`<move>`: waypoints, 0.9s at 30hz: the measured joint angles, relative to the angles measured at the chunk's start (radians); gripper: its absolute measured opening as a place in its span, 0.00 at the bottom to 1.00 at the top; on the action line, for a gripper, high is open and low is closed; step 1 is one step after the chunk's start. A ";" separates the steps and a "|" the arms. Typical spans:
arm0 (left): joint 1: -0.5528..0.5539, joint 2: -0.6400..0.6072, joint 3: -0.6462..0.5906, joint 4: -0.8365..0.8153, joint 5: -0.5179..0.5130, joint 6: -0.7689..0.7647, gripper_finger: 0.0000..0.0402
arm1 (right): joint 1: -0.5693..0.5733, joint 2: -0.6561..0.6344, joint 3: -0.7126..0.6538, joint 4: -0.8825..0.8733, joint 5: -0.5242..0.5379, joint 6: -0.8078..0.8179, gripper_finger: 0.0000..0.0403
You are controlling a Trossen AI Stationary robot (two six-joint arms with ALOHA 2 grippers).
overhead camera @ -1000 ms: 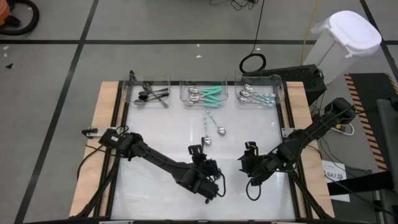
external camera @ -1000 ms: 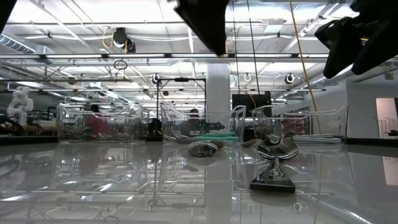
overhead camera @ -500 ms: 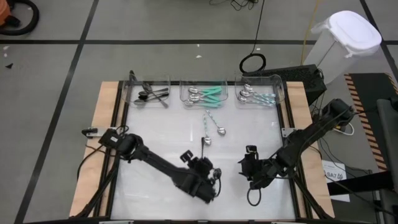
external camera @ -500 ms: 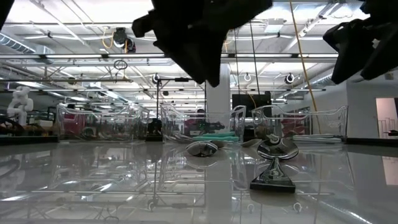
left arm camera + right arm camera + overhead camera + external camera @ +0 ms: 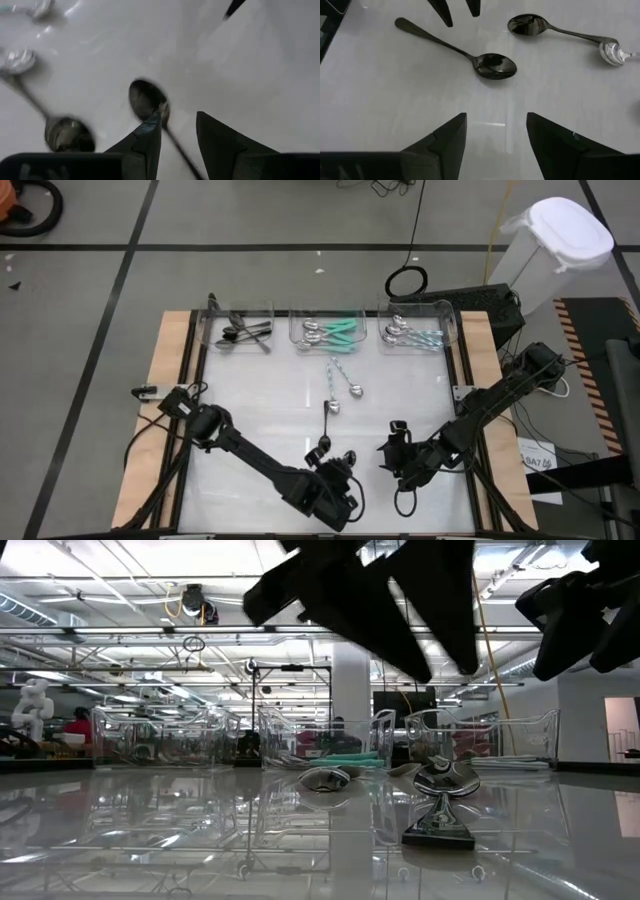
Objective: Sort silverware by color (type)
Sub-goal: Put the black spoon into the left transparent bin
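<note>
Two dark spoons (image 5: 492,65) (image 5: 530,24) lie loose on the white table (image 5: 260,395), near its front, and both are seen clearly from the right wrist. One is laid bowl towards the right gripper (image 5: 495,125), whose fingers stand wide apart with nothing between them. The other lies just beyond it, its handle ending at the bowl of a silver spoon (image 5: 612,52).

The left gripper (image 5: 177,135) is held above one dark spoon. Its fingers are parted, and the thin handle is seen running beneath the gap (no grip on it is shown). Farther back on the table, two silver spoons with pale twisted handles (image 5: 333,370) (image 5: 353,389) lie close together.

Along the far edge three clear bins are set side by side. Dark utensils are held in the left bin (image 5: 212,320), teal-handled ones in the middle bin (image 5: 297,315), and pale-blue-handled ones in the right bin (image 5: 450,320).

From the table-level view much of the upper scene is blocked by the dark mass of the left arm (image 5: 380,590). Beyond the table's far right corner a white lidded container (image 5: 560,235) stands on the floor, and a coiled cable (image 5: 407,281) lies behind the bins.
</note>
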 joint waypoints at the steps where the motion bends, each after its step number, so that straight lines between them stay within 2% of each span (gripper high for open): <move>1: 0.000 0.002 -0.001 -0.008 0.003 -0.019 0.31 | 0.001 0.000 0.000 -0.001 0.000 0.006 0.50; 12: 0.006 0.032 -0.001 0.025 0.009 -0.234 0.31 | 0.004 0.000 0.000 -0.019 0.008 -0.032 0.50; 17: 0.006 0.046 0.000 0.035 0.031 -0.294 0.31 | 0.000 0.000 0.000 -0.019 0.067 -0.045 0.50; 27: 0.008 0.064 0.000 0.047 0.047 -0.310 0.31 | -0.001 0.000 0.000 -0.014 0.079 -0.045 0.50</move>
